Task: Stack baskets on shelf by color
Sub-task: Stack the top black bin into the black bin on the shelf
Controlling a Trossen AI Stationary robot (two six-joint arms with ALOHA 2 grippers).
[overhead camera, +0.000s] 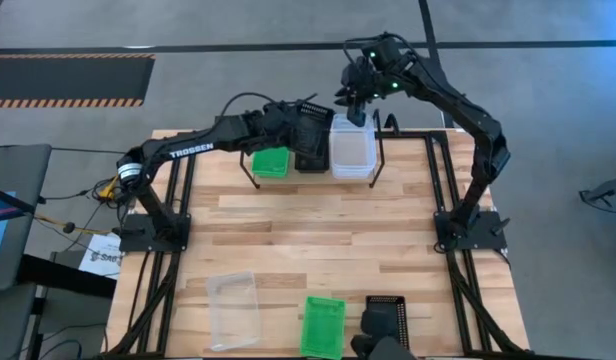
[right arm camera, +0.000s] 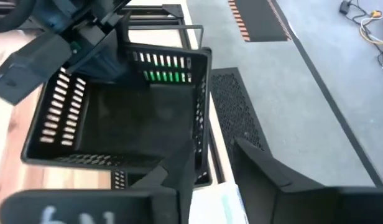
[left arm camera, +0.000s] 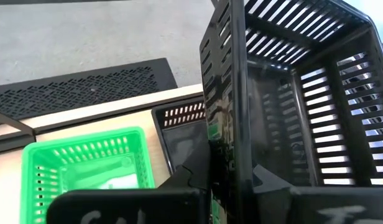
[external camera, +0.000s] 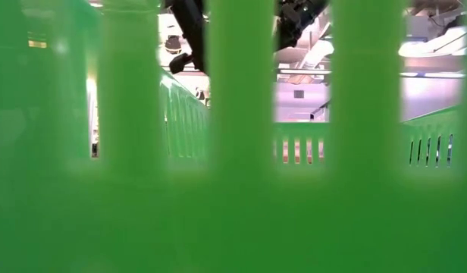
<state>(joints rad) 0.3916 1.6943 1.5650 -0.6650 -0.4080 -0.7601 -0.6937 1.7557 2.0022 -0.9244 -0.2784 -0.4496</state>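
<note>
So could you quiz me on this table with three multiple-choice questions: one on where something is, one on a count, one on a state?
1. Where is the black basket that the left arm's fingers hold?
A. at the table's near edge
B. above the shelf, over another black basket
C. on the floor

2. How many baskets lie at the near edge?
A. three
B. one
C. six

3. How do the left arm's fingers stand?
A. wide open
B. out of sight
C. shut on the black basket's wall

Answers: 1 B, the left wrist view shows it tilted over one below; 2 A, clear, green and black; 3 C, they clamp its wall.
</note>
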